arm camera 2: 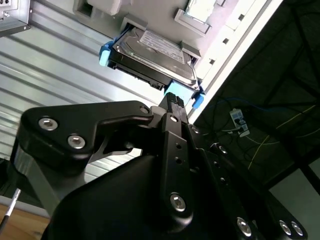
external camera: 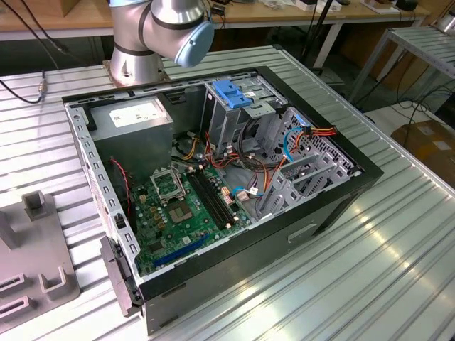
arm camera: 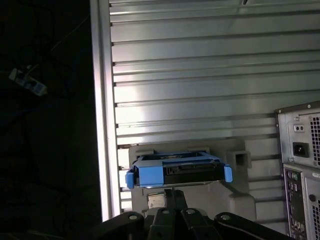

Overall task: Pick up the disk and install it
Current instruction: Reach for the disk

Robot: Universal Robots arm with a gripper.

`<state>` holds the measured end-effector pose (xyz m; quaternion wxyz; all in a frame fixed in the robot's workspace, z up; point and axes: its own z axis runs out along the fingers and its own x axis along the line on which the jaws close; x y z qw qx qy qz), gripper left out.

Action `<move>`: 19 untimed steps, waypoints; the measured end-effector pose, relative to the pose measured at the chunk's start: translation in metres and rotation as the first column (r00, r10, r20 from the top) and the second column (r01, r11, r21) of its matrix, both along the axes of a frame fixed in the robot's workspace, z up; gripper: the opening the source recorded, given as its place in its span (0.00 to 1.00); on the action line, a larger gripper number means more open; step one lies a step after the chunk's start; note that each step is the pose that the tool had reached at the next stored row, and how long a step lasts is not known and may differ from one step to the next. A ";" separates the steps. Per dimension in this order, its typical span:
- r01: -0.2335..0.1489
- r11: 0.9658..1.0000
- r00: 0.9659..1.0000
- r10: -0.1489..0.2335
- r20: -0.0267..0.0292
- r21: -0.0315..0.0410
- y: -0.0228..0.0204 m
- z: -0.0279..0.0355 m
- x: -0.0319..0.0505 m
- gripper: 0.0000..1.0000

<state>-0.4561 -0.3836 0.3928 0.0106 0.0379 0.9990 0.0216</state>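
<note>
While the disk (arm camera 2: 150,55) stands upright in a grey holder (arm camera: 239,161) on the slatted table (arm camera: 200,75), the gripper (arm camera 2: 172,100) hangs just beside its blue carrier rail (arm camera 2: 196,100), fingers (arm camera: 168,200) drawn together; contact cannot be told. Exterior view: open computer case (external camera: 334,206) mid-table, arm base (external camera: 135,57) at its 11 o'clock, drive cage (external camera: 227,121) inside toward 1 o'clock.

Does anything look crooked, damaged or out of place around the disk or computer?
Nothing stands out. The disk sits upright in its grey holder near the table edge, with the tool close to its blue end. The computer case lies open, with no visible damage.
</note>
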 end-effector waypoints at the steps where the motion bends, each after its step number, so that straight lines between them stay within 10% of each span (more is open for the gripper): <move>1: 0.000 1.000 1.000 0.000 0.000 0.000 0.0000 0.0000 -0.0023 0.10; 12: 0.000 1.000 1.000 0.000 0.000 0.000 0.0007 0.0000 -0.0349 0.10; 19: 0.002 1.000 1.000 -0.002 -0.006 0.000 0.0011 -0.0027 -0.0213 0.10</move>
